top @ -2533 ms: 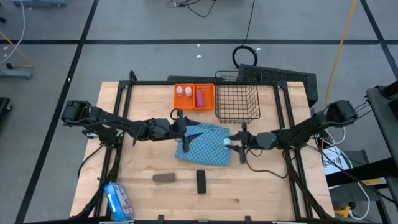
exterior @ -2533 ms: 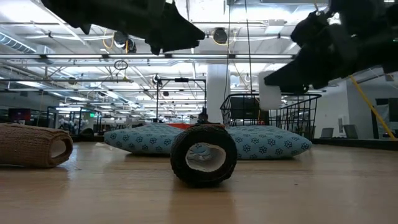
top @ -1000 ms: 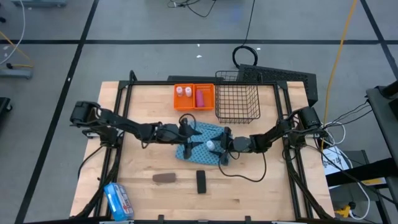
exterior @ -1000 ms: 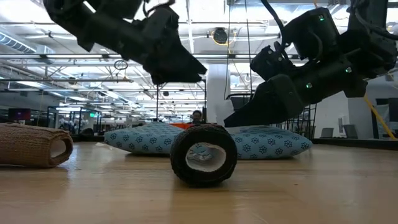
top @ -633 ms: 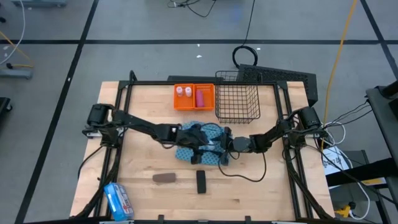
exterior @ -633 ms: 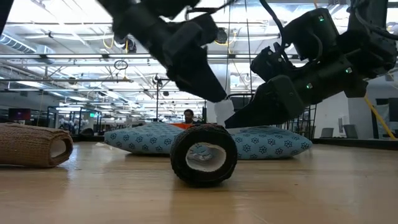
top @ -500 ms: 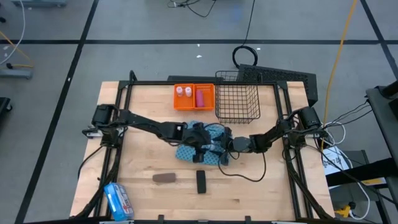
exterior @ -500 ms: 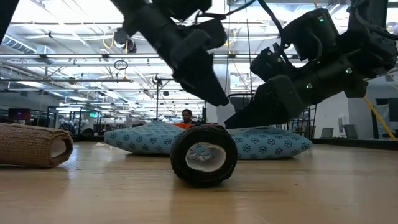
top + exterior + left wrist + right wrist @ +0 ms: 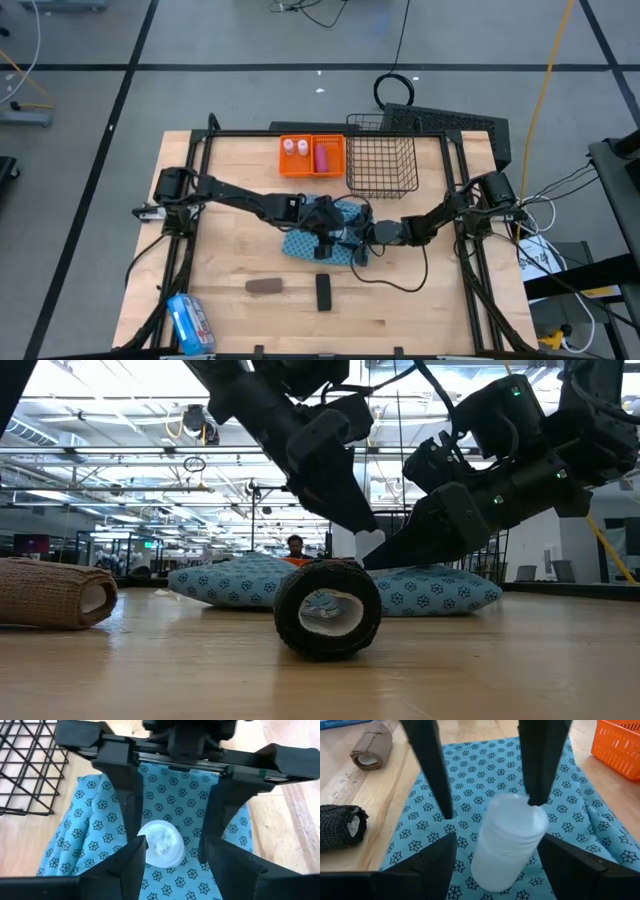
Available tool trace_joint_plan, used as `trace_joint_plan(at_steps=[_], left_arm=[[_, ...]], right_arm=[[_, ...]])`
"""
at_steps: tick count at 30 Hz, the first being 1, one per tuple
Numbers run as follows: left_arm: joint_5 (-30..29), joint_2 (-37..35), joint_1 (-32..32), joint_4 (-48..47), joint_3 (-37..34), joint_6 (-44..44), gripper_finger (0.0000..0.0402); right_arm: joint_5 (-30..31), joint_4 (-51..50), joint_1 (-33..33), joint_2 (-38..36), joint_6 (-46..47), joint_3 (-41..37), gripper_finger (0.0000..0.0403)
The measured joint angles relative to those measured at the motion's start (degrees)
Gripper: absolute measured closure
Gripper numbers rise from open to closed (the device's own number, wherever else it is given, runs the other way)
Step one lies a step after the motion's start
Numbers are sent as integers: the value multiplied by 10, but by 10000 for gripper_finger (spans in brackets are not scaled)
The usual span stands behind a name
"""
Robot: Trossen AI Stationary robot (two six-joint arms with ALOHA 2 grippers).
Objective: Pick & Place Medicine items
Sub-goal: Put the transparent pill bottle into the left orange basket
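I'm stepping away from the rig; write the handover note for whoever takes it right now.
Left gripper: jaws open around the white bottle's cap, over the blue cloth; grip not yet confirmed.
Right gripper: jaws wide on either side of the white bottle, which stands on the cloth.
Done: two small white bottles and a pink tube sit in the orange tray.
Left: the white bottle between the grippers; the brown roll and black roll lie on the table near its front edge. The wire basket beside the tray looks empty.
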Motion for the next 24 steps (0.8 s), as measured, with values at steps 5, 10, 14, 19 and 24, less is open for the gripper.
trace_joint_plan(at_steps=[5, 10, 14, 19, 24], left_arm=[[0, 0, -5, 4, 0, 0, 190], [2, -2, -12, 10, 0, 9, 190], [2, -10, -15, 8, -1, 18, 190], [-2, -34, -15, 6, -1, 21, 190], [-52, -35, -15, -5, -1, 46, 190]], right_arm=[[0, 0, 0, 0, 0, 0, 145], [0, 0, 0, 0, 0, 0, 147], [0, 0, 0, 0, 0, 0, 147], [0, -3, 0, 0, 0, 0, 147], [0, -11, 0, 0, 0, 0, 147]])
